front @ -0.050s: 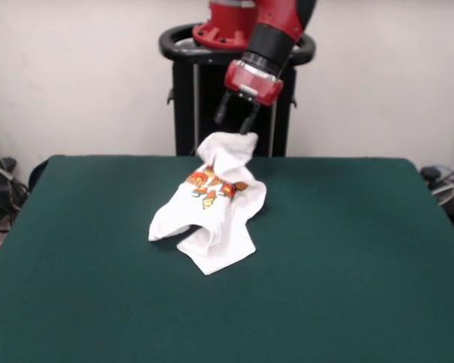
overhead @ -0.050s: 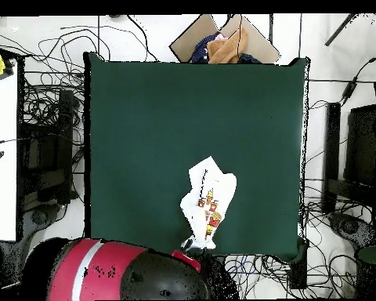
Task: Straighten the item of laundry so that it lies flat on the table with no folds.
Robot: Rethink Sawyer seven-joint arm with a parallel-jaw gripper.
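Observation:
The item of laundry (front @ -0.050s: 212, 204) is a white T-shirt with a red and orange print. It lies crumpled and folded over itself near the robot's side of the green table (front @ -0.050s: 348, 249). One end rises in a peak toward the gripper (front @ -0.050s: 234, 125). The gripper hangs just above that peak with its two dark fingers apart, and one fingertip (front @ -0.050s: 249, 128) touches the top of the cloth. From overhead, the shirt (overhead @ -0.050s: 208, 200) shows as a long strip running to the table's (overhead @ -0.050s: 144, 141) bottom edge, where its end and part of the gripper show beside the red arm.
The black pedestal (front @ -0.050s: 183, 98) stands right behind the shirt at the table's far edge. A cardboard box with cloth items (overhead @ -0.050s: 222, 43) lies beyond the top edge in the overhead view. Cables (overhead @ -0.050s: 42, 117) and a white bench (overhead @ -0.050s: 3, 157) flank the table.

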